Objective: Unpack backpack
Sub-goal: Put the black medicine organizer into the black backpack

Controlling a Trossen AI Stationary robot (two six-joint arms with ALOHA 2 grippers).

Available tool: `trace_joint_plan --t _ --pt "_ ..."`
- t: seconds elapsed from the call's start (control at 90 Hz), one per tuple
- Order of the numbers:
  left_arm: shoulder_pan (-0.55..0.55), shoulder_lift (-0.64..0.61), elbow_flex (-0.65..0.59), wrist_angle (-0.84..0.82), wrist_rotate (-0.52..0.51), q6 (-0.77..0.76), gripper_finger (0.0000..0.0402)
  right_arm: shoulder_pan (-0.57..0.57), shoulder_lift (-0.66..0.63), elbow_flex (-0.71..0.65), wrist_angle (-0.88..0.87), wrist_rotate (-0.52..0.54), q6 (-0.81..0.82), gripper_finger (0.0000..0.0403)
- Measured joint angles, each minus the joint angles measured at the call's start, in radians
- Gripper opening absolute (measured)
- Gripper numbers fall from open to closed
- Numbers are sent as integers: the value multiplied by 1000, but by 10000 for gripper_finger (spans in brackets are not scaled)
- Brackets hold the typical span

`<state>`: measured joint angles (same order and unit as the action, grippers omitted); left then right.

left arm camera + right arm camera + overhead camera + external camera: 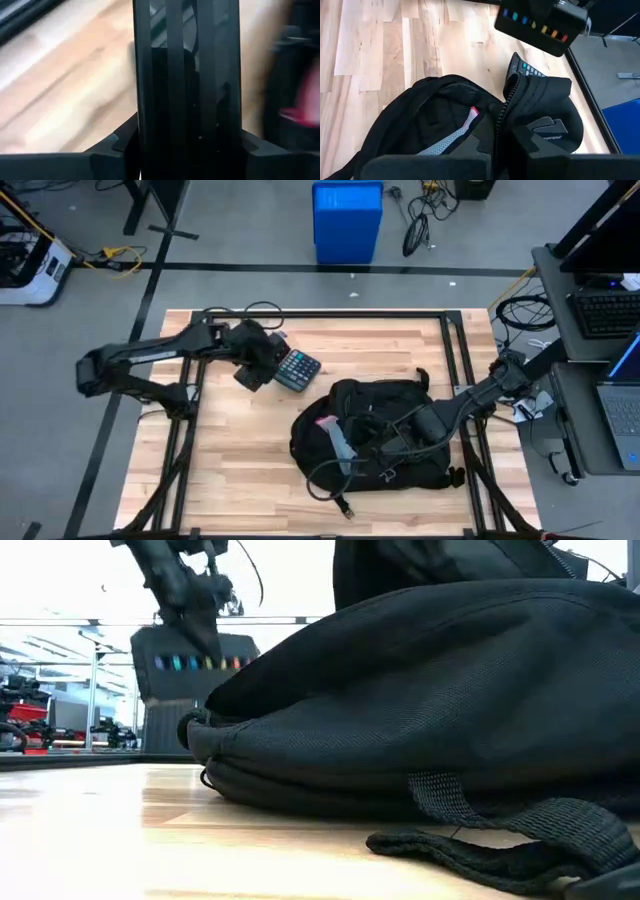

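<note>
A: Position of the backpack (385,430) is logged: flat on the bench (230,470), toward the right half, main opening unzipped, straps trailing off the near edge

B: Right hand (495,132) is noted at the opening. In the right wrist view the zipper edge is pinched between the two fingers and the flap is held up, so the hand is clenched on the backpack fabric

A: And the left?

B: Left hand (262,365) is seen over the left-centre part of the bench, close to the backpack, clamped on a black case with coloured marks. In the low view the case hangs clear of the wood

A: Step in hand is judged to be the setting down of that case

B: Agreed. It should be lowered until its back lies flat on bare wood before the grip is released; a drop from height is likely to make it skid or bounce

A: A spot clear of the straps is advised, so later items are not crowded

B: The flap is best kept lifted by the right hand meanwhile, so the pink and grey contents (452,134) inside remain reachable
</note>
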<state>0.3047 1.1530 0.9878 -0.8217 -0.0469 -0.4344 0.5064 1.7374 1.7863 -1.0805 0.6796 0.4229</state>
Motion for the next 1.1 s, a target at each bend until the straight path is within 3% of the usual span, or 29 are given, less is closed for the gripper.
trace_joint_plan --t 0.289,0.511,0.667,0.9,1.1 --pt "-330 -59 0 26 54 -110 162 -19 0 0 -3 0 4 4" --pt "-517 29 -25 372 50 -125 162 -19 1 -1 -2 0 6 4" --pt "-550 165 -26 510 47 -109 162 -20 1 -1 4 -1 3 4" --pt "-536 400 -24 639 150 -111 162 -21 1 -1 4 -5 3 4" --pt "-482 467 9 748 258 -110 162 -21 1 -1 1 -21 -1 4"
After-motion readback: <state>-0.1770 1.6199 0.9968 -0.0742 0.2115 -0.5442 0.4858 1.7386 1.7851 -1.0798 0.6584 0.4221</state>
